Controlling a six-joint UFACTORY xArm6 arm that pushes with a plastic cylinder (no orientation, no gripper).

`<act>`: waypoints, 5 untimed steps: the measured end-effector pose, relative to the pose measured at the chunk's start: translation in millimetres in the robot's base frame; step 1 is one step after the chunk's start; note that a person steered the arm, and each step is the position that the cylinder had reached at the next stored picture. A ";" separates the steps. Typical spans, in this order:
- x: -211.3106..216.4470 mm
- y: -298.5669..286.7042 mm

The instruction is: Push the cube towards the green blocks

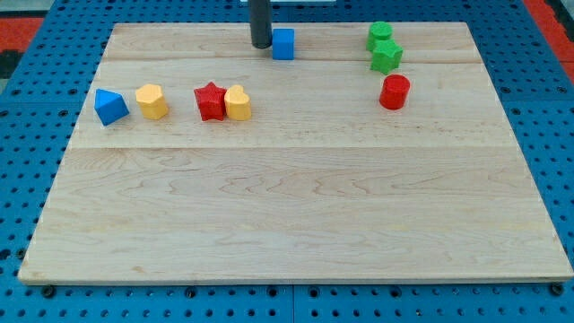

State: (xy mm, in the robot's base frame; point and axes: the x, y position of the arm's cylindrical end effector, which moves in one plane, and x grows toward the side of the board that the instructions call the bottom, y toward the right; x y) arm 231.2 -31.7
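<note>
A blue cube (283,43) sits near the view's top, a little left of centre. My tip (261,44) stands just to the cube's left, close to touching it. Two green blocks sit at the view's top right: one green block (379,35) above and a green star-like block (387,56) just below it, touching. The cube is well to the left of them.
A red cylinder (394,91) lies below the green blocks. On the left are a blue triangular block (110,106), a yellow block (152,101), a red star (210,100) and a yellow heart-like block (238,103) touching it. The wooden board (287,215) rests on a blue pegboard.
</note>
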 end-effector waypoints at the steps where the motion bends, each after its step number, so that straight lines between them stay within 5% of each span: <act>1: 0.0 31.2; 3: 8.4 79.2; 5: 18.3 -142.6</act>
